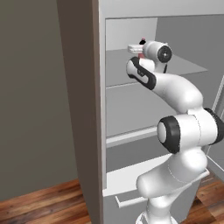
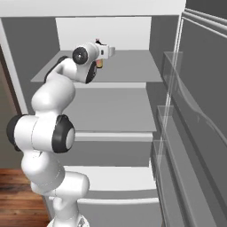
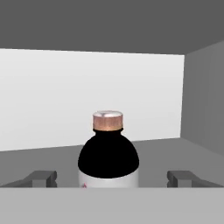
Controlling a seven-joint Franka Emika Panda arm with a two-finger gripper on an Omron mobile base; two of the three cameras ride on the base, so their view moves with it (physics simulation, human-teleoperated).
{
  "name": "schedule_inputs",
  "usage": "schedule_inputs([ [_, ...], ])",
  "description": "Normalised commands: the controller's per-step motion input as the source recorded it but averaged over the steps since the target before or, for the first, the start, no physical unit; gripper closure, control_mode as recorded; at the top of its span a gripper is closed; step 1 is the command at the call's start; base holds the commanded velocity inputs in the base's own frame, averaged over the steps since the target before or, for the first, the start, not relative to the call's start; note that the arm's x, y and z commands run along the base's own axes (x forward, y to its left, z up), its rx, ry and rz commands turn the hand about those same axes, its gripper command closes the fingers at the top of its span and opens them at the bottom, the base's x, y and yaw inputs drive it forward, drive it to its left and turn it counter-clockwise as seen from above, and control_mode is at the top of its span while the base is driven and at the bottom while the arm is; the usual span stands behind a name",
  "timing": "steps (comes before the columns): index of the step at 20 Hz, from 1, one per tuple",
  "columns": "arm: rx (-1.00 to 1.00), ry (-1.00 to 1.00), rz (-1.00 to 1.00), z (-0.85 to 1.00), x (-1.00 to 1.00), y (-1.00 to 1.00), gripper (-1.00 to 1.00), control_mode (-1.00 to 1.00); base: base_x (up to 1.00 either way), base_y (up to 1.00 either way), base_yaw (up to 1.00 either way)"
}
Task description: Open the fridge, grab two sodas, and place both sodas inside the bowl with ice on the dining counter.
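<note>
1. The fridge [image 2: 111, 106] stands wide open, its pale grey shelves running across the middle of the right base view, and the white arm reaches up from the lower left of that frame onto the top shelf.
2. The gripper [image 3: 112, 177] is spread wide and grips nothing: in the hand view its two dark fingertips [image 3: 41, 177] rise at the lower left and lower right with clear space between each one and the bottle.
3. Dead centre between them, low in the hand view, stands the cola bottle [image 3: 108, 157], upright on the shelf: dark body, coppery-pink cap, a pale band at its foot.
4. A tiny red mark shows on that pale band at the bottom edge; it's too small to read as writing.
5. Behind the bottle is the white back wall of the fridge; a grey side wall closes the right of the hand view.
6. In the left base view, upper centre, a bit of pink with a black top [image 1: 142, 42] peeks above the robot's wrist, most of it hidden by the hand.
7. The open fridge door [image 2: 199, 133], with clear door bins, runs down the right of the right base view.
8. A lower drawer with bar handle [image 1: 131, 201] sits at the bottom centre of the left base view, partly behind the arm; wooden floor [image 1: 39, 205] shows lower left.
</note>
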Motion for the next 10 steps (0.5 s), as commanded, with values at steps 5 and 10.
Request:
schedule_inputs([
  [5,0.00,0.00,0.00,-0.03,0.11,0.00,1.00,-1.00,0.00,0.00,0.00],
  [10,0.00,0.00,0.00,-0.01,0.00,0.00,1.00,-1.00,0.00,0.00,0.00],
])
